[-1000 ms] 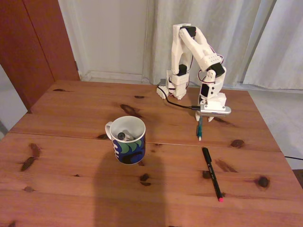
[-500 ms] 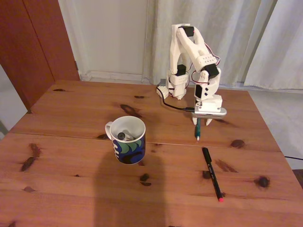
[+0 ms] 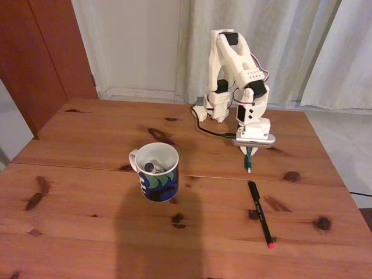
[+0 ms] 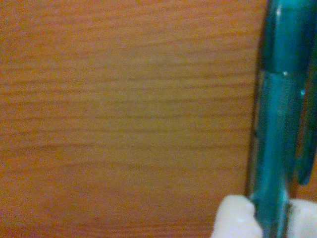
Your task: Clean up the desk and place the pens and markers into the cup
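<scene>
Your gripper (image 3: 249,152) was clamped on the teal pen (image 3: 248,160). In the wrist view both white fingertips (image 4: 237,218) sat tight against the teal barrel (image 4: 277,144) at the bottom right, with blurred wood grain of the desk (image 4: 124,119) behind it.

In the fixed view the arm (image 3: 235,70) was folded down at the far side of the desk (image 3: 87,139), wrist pointing at the wood. The teal pen stuck out below the gripper toward the camera, its tip at or just above the surface; you couldn't tell from that angle whether it touched.

The cup (image 3: 156,172) stood near the middle of the desk, well to the left of the gripper, handle on its left. The marker (image 3: 152,167) was in it, dark end leaning against the wall.

The black pen (image 3: 260,213) lay flat on the desk to the right of the cup and nearer the camera than the gripper, pink tip pointing at the near edge.

A black cable (image 3: 216,131) ran from the arm's base to the wrist.
</scene>
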